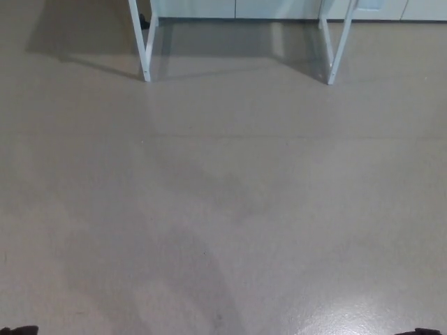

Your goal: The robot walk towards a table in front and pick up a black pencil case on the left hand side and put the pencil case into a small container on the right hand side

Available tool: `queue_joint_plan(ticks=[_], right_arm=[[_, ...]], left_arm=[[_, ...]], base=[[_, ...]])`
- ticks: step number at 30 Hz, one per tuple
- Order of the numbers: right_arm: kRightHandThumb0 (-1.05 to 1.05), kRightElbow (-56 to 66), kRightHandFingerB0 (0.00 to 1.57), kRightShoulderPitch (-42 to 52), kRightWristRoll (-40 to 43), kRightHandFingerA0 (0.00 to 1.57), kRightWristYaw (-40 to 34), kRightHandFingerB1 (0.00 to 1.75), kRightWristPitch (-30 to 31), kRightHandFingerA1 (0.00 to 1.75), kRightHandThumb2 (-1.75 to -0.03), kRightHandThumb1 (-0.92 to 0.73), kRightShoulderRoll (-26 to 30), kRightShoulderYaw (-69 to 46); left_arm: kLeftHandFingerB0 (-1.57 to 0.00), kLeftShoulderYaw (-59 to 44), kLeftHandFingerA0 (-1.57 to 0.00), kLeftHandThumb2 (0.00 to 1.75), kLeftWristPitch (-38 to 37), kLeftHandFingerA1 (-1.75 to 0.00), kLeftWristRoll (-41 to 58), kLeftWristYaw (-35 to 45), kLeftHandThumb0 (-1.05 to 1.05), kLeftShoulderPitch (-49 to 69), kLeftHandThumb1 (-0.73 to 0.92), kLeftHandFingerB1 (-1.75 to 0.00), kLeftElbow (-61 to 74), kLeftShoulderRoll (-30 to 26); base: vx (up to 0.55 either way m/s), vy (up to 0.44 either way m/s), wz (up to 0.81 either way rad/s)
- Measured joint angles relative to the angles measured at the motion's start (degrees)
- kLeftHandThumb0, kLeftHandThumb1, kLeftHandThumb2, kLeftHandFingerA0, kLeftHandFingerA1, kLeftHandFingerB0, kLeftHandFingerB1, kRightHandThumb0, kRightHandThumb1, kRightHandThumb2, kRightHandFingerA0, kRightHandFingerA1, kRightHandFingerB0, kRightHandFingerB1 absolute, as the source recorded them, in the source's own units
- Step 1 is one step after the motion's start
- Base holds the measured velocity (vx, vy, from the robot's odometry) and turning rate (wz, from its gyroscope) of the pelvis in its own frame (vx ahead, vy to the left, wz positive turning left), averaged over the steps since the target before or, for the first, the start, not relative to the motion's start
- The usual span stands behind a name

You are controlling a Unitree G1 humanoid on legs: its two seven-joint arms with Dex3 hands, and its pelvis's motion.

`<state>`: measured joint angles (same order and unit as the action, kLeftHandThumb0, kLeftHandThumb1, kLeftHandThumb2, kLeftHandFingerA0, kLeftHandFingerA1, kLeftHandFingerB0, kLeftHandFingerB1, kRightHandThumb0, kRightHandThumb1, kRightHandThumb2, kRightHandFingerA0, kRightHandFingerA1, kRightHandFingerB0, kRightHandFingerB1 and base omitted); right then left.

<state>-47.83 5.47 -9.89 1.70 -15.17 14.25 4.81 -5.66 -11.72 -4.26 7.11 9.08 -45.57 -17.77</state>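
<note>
Walk centred toward the white table legs [145, 49] at the far edge of the floor [223, 209] (top unseen); the corner slivers, probably left hand [19, 330] and right hand [419, 332], hide their grip.

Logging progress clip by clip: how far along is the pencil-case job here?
Nothing is done yet. In hand: the walk-up; the white table legs stand at the top edge, across the floor. The pencil case and container are out of view. Only dark slivers of the left hand and right hand show at the bottom corners. Left: reaching the table, picking, placing.
</note>
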Motion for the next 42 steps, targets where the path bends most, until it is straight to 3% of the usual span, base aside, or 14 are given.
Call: queue_joint_plan(ticks=[6, 7, 9, 12, 14, 16, 19, 20, 23, 28, 29, 35, 36, 42], right_arm=[[-0.71, -0.43, 0.7, 0.24, -0.43, 0.93, -0.14, 0.42, -1.14, 0.46, -0.53, -0.36, 0.02, 0.33], [-0.7, -0.43, 0.7, 0.24, -0.5, 0.94, -0.15, 0.41, -1.2, 0.47, -0.53, -0.35, 0.02, 0.39], [-0.71, -0.42, 0.71, 0.24, -0.7, 0.95, -0.15, 0.42, -1.3, 0.47, -0.53, -0.35, 0.05, 0.5], [-0.7, -0.68, 0.71, 0.16, -0.85, 0.95, -0.16, 0.41, -1.79, 0.47, -0.53, -0.35, 0.11, 0.54], [-0.69, -0.92, 0.7, 0.17, -0.85, 0.96, -0.11, 0.41, -1.91, 0.48, -0.53, -0.36, 0.21, 0.49], [-0.7, -0.95, 0.71, 0.07, -0.91, 0.99, -0.12, 0.42, -1.95, 0.48, -0.54, -0.35, 0.66, 0.45], [-0.77, -1.09, 0.69, 0.02, -0.91, 0.96, -0.13, 0.47, -2.17, 0.52, -0.66, -0.2, 1.04, 0.38], [-0.77, -1.1, 0.69, 0.03, -0.91, 0.96, -0.11, 0.47, -2.25, 0.52, -0.67, -0.21, 1.04, 0.39], [-0.78, -1.11, 0.69, 0.02, -0.91, 0.97, -0.07, 0.47, -2.37, 0.52, -0.67, -0.22, 1.16, 0.4], [-0.78, -1.14, 0.7, -0.44, -0.94, 0.98, 0.09, 0.48, -2.78, 0.52, -0.67, -0.21, 0.53, 0.76], [-0.71, -1.15, 0.71, -0.49, -0.94, 1.0, 0.09, 0.41, -2.88, 0.48, -0.54, -0.38, 0.53, 0.77], [-0.78, -1.25, 0.69, -0.55, -0.97, 0.98, 0.21, 0.48, -3.15, 0.53, -0.68, -0.22, 0.53, 0.93], [-0.71, -1.24, 0.72, -0.53, -0.99, 1.01, 0.21, 0.41, -3.16, 0.48, -0.54, -0.38, 0.54, 1.0], [-0.69, -1.24, 0.72, -0.45, -1.21, 1.0, 0.26, 0.41, -3.32, 0.48, -0.54, -0.39, 0.53, 1.41]], left_arm=[[-0.33, 0.59, -0.42, 0.72, -0.76, -0.55, -0.07, 0.11, -0.46, 0.02, 0.4, -0.45, -0.25, -0.2], [-0.38, 0.68, -0.47, 0.56, -0.86, -0.46, -0.09, 0.11, -0.4, 0.01, 0.52, -0.34, -0.27, -0.23], [-0.32, 1.02, -0.42, 0.72, -1.22, -0.54, -0.21, 0.06, -0.48, -0.19, 0.4, -0.45, -0.5, -0.35], [-0.37, 1.33, -0.46, 0.57, -1.49, -0.47, -0.23, 0.1, -0.4, -0.37, 0.52, -0.34, -0.92, -0.68], [-0.31, 1.55, -0.43, 0.74, -1.96, -0.56, -0.25, 0.02, -0.48, -0.83, 0.41, -0.45, -1.05, -0.98], [-0.39, 2.15, -0.48, 0.56, -2.38, -0.49, -0.43, -0.16, -0.41, -1.13, 0.52, -0.34, -1.06, -0.87], [-0.32, 2.71, -0.41, 0.73, -2.49, -0.56, -0.91, -0.3, -0.47, -0.94, 0.4, -0.45, -1.11, -0.82], [-0.38, 2.76, -0.47, 0.56, -2.61, -0.45, -1.09, -0.33, -0.41, -0.93, 0.52, -0.34, -1.08, -0.86], [-0.38, 2.94, -0.47, 0.57, -2.94, -0.46, -1.34, -0.35, -0.4, -0.92, 0.52, -0.34, -1.54, -0.95], [-0.32, 3.08, -0.43, 0.73, -3.07, -0.56, -1.64, -0.84, -0.48, -1.8, 0.4, -0.45, -1.7, -2.59], [-0.33, 3.13, -0.43, 0.74, -3.12, -0.55, -1.69, -0.95, -0.48, -1.75, 0.4, -0.45, -1.7, -2.7], [-0.32, 4.3, -0.42, 0.74, -3.85, -0.55, -2.3, -1.62, -0.47, -1.2, 0.42, -0.46, -2.19, -2.82], [-0.32, 4.57, -0.43, 0.75, -4.03, -0.56, -2.35, -1.65, -0.48, -1.13, 0.41, -0.46, -2.2, -2.83], [-0.33, 5.04, -0.44, 0.75, -4.74, -0.58, -2.38, -1.72, -0.48, -1.06, 0.42, -0.47, -2.19, -2.75]], base=[[0.0, 0.0, 0.0], [0.0, 0.0, 0.0], [0.0, 0.0, 0.0], [0.13, -0.018, 0.08], [-0.04, 0.005, 0.16], [-0.08, 0.025, -0.01], [0.06, 0.06, -0.03], [0.12, 0.168, -0.09], [0.13, 0.288, -0.27], [0.26, 0.258, -0.01], [0.16, 0.114, -0.07], [0.18, -0.016, 0.08], [0.25, -0.13, 0.11], [0.28, -0.231, 0.22]])
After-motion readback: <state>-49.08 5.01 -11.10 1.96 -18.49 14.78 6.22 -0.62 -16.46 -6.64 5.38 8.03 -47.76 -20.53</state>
